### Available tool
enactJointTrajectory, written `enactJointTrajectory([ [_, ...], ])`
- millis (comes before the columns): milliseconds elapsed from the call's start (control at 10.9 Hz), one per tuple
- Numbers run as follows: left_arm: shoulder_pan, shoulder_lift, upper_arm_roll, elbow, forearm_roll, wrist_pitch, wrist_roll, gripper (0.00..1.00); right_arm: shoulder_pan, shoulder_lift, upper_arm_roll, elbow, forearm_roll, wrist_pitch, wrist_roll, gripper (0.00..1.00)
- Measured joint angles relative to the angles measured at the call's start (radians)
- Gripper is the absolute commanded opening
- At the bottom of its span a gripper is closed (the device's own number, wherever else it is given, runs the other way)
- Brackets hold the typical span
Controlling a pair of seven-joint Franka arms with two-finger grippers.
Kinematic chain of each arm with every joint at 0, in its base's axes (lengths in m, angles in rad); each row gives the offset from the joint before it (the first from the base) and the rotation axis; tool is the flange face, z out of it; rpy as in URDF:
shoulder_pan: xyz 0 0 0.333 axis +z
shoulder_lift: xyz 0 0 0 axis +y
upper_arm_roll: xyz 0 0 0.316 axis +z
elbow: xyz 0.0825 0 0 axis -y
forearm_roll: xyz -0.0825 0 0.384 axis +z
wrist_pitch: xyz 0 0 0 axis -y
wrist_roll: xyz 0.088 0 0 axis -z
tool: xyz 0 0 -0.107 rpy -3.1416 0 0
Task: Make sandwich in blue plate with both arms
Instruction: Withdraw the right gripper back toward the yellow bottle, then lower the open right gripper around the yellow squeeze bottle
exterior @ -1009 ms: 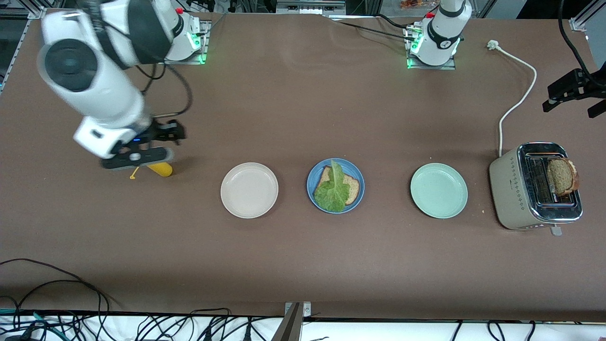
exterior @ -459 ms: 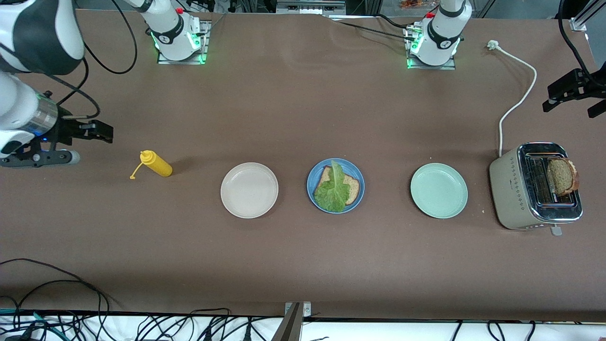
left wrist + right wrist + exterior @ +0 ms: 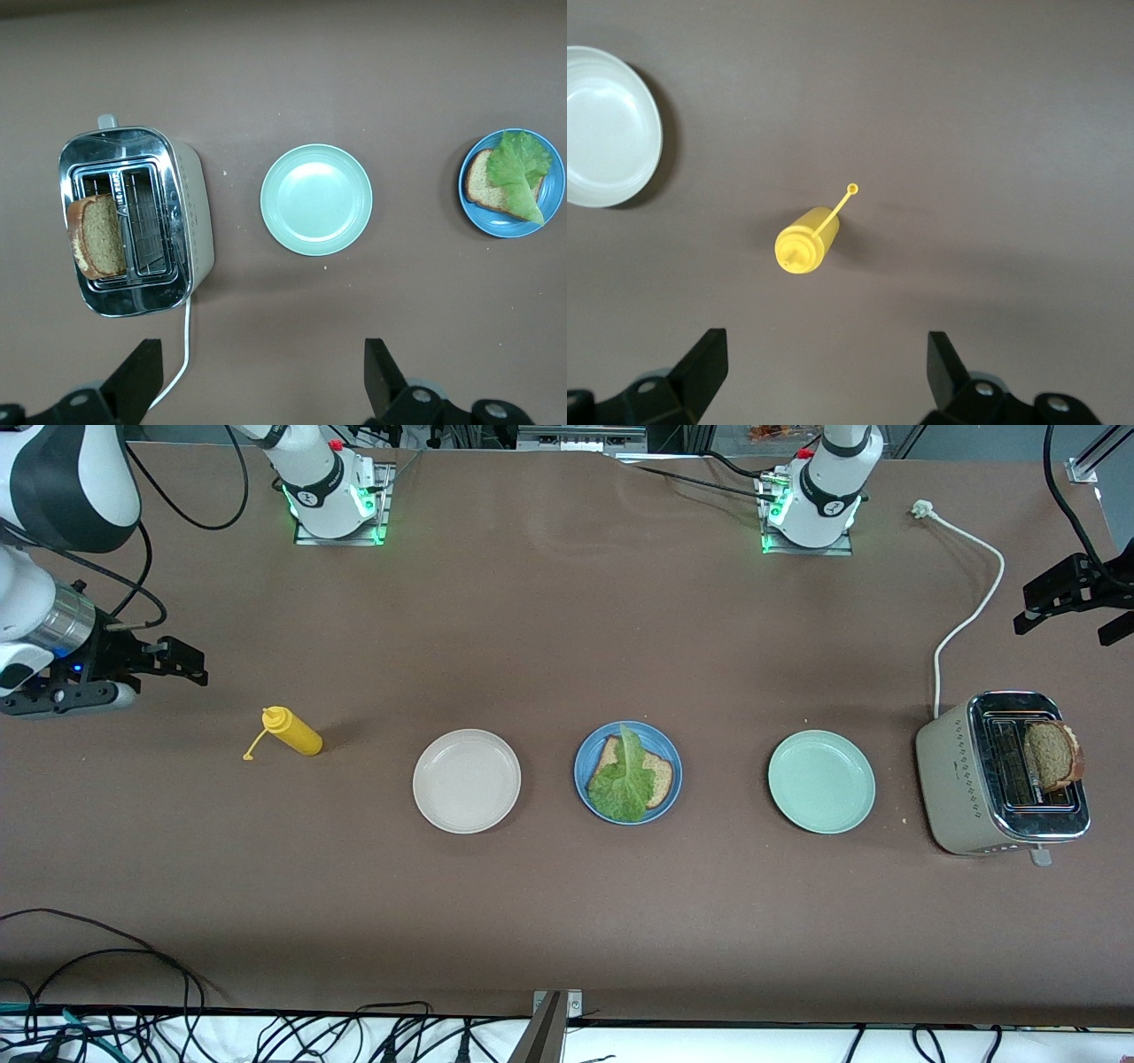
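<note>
You see three plates in a row across the middle of the bench. The blue plate [image 3: 628, 772] sits between the other two and holds one bread slice [image 3: 654, 777] with a lettuce leaf [image 3: 623, 779] lying over it; no top slice is on it. The cream plate [image 3: 467, 781], toward the right arm's end, and the green plate [image 3: 821, 781], toward the left arm's end, hold nothing. The toaster [image 3: 955, 779] at the left arm's end has a second bread slice [image 3: 1052, 755] standing up out of one slot. A yellow bottle [image 3: 291, 732] stands near the cream plate. Your right hand [image 3: 182, 664] hangs with fingers apart over the bench by the bottle. Your left hand [image 3: 261, 376], fingers apart too, hangs over the bench near the toaster.
</note>
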Motion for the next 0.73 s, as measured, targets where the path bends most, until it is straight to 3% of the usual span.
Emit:
enactJointTrajectory([
  [367, 0.000, 0.000, -0.001, 0.000, 0.000, 0.000, 0.000, 1.00, 0.000, -0.089, -0.103, -0.261, 0.139, 0.281, -0.384, 0.99],
  [734, 0.000, 0.000, -0.001, 0.000, 0.000, 0.000, 0.000, 1.00, 0.000, -0.136, -0.120, -0.487, 0.306, 0.556, -0.670, 0.99],
])
